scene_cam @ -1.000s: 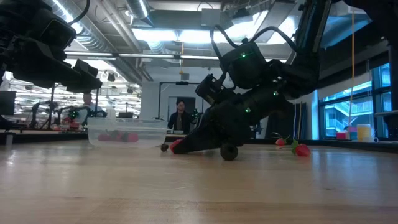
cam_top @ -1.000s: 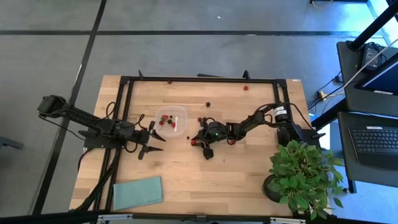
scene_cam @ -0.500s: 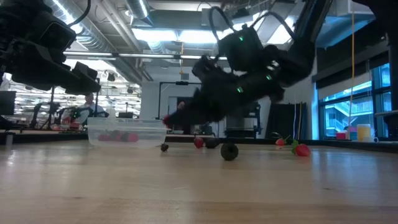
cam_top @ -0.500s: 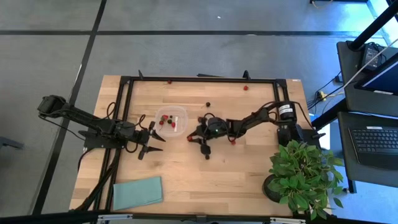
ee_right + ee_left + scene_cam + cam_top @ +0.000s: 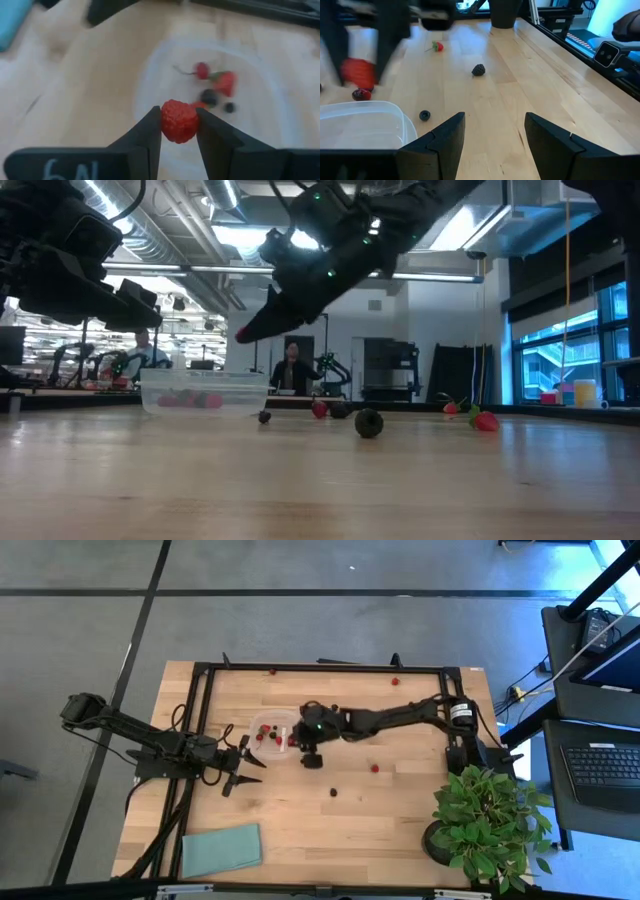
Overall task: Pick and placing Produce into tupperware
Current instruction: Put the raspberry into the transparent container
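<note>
The right hand (image 5: 179, 131) is up off the bench (image 5: 400, 810), poised over the near edge of the tupperware (image 5: 277, 734), and its two fingers (image 5: 145, 135) are pinched in on a bumpy red raspberry (image 5: 179, 121), which sits squarely between them. From across the bench the same hand (image 5: 247, 333) hangs well above the clear tupperware (image 5: 203, 391) with a spot of red at its tip. Inside the tupperware (image 5: 210, 100) lie a few pieces of produce: a red berry with a stem (image 5: 201, 70), a strawberry with a green top (image 5: 226, 82) and two small dark berries (image 5: 209, 96) close together. More produce is scattered on the wood: a dark berry (image 5: 334, 792) near the middle, a red one (image 5: 375, 767) off toward the potted plant (image 5: 490, 815), and a couple along the far rail (image 5: 272, 671). The left hand (image 5: 243, 755) waits just beside the tupperware on its own side, fingers (image 5: 442, 142) spread apart with nothing between them. A teal cloth (image 5: 221, 850) lies flat at the near corner of the bench.
</note>
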You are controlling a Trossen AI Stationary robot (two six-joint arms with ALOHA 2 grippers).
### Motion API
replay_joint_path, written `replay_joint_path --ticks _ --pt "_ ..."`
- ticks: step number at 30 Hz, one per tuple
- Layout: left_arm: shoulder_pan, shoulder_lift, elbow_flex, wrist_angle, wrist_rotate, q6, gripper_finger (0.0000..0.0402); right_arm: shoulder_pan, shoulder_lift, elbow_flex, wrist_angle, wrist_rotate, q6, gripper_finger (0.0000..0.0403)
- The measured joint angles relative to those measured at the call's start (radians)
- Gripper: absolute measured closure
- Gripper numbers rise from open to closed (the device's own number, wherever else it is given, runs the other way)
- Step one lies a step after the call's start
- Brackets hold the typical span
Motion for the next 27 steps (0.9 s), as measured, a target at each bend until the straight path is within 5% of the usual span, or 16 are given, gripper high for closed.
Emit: replay_joint_path --ticks 10,27 --pt "0.000 0.000 0.000 -0.001 0.000 0.000 0.0202 -0.075 0.000 0.126 -0.180 -0.001 0.000 0.0295" --pt "0.000 0.000 0.000 -0.001 0.000 0.004 0.0202 -0.072 0.065 0.133 -0.119 -0.004 0.032 0.0296"
